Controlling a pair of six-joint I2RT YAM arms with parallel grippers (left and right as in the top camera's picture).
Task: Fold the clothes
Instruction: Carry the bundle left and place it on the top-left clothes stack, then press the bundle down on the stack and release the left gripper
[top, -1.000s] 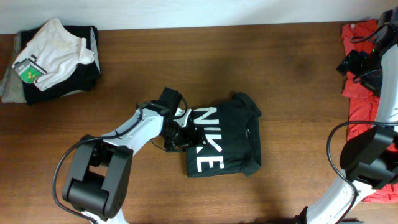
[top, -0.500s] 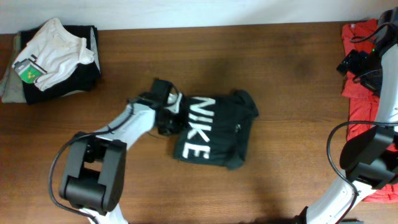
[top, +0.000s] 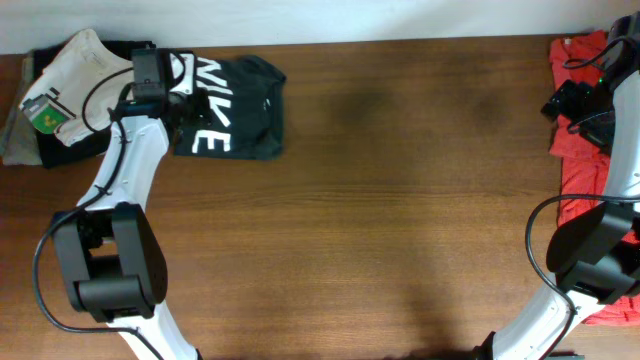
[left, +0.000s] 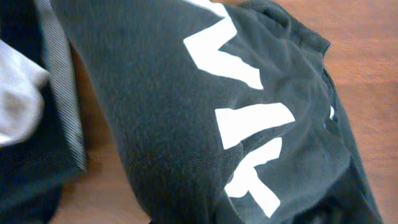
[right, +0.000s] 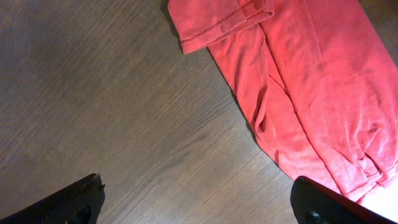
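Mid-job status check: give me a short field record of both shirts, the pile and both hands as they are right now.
pile: folded clothes, white one on top, far-left corner of table
black shirt: folded, NIKE print up, next to pile
left hand: shut on black shirt's left edge
red shirt: unfolded, rumpled, at table's right edge
right hand: open, empty, over bare wood beside red shirt
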